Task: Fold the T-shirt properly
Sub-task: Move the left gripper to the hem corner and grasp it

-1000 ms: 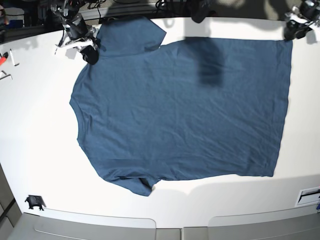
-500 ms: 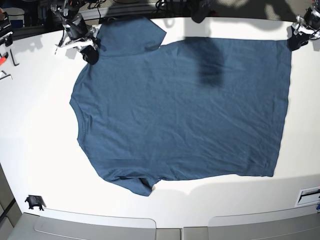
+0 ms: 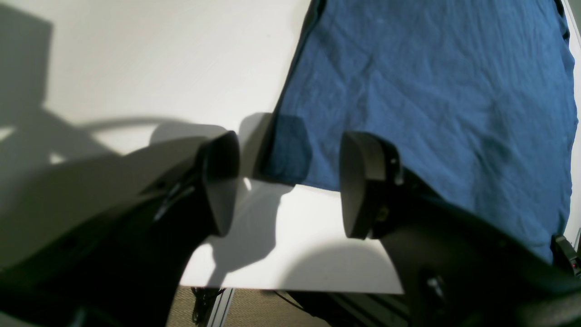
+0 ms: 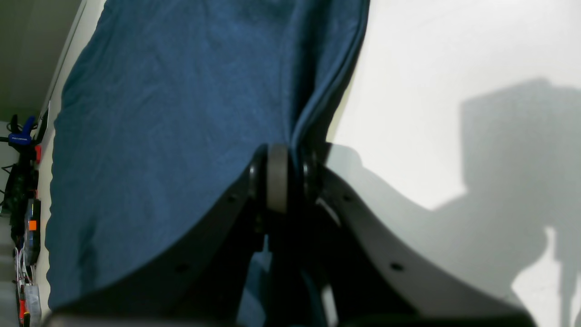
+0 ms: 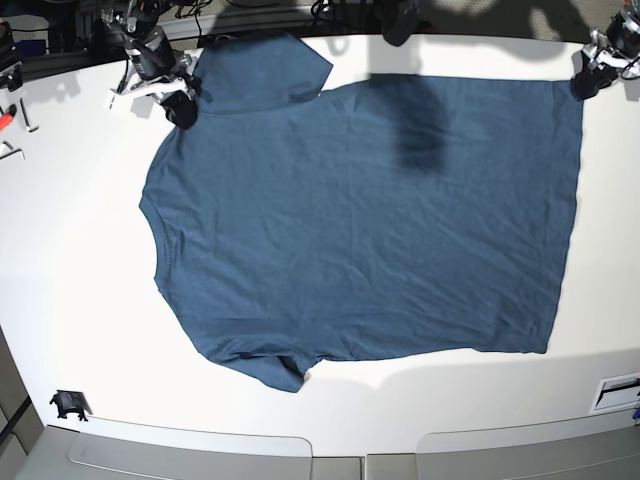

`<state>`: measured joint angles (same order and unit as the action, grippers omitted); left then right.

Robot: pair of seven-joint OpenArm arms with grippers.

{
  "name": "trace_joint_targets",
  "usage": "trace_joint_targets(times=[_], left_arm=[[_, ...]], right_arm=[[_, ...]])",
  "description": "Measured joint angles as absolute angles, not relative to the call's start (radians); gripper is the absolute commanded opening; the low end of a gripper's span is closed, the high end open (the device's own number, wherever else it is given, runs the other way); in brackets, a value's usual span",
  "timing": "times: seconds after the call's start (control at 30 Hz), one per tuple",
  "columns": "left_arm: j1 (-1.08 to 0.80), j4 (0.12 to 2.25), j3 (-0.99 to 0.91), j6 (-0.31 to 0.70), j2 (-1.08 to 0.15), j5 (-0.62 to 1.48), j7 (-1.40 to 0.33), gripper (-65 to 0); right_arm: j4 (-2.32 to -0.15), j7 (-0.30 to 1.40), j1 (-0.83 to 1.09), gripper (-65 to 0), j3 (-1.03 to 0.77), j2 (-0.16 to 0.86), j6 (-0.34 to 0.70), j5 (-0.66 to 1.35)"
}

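Since the T-shirt [image 5: 370,210] spread across the white counter [image 5: 80,260] looks limp and light, corners suit gripping: the right tool [image 4: 283,175] pinches its shoulder seam, the left tool [image 3: 288,181] gapes at the upper-right hem corner.

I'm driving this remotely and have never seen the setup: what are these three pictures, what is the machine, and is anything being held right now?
It is a robot with two arms, each ending in a pincer. The base view looks down on a white table where a dark blue T-shirt lies spread flat, neck toward that picture's left. The other two pictures come from cameras mounted on each wrist, looking past the pincer.

The right pincer, at the top left of the base view, is shut on the T-shirt's edge near a sleeve. The left pincer, at the top right of the base view, is open, its two black fingers either side of the shirt's hem corner, holding nothing yet.

Small tools lie at the table's far left.
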<state>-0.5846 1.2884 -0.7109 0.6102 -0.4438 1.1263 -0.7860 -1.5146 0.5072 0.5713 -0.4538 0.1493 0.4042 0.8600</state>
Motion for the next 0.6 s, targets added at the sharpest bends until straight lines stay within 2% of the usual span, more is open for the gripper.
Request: trace_joint_targets(times=[0.3, 0.6], left_arm=[[-0.585, 1.288, -0.706, 0.610, -0.444, 1.126, -0.786, -32.8], [-0.570, 1.290, -0.609, 0.618, -0.446, 1.138, -0.778, -32.8]], right_arm=[[-1.515, 0.507, 0.571, -65.0, -0.454, 0.149, 0.404, 0.860], [-1.515, 0.507, 0.571, -65.0, -0.454, 0.149, 0.404, 0.860]])
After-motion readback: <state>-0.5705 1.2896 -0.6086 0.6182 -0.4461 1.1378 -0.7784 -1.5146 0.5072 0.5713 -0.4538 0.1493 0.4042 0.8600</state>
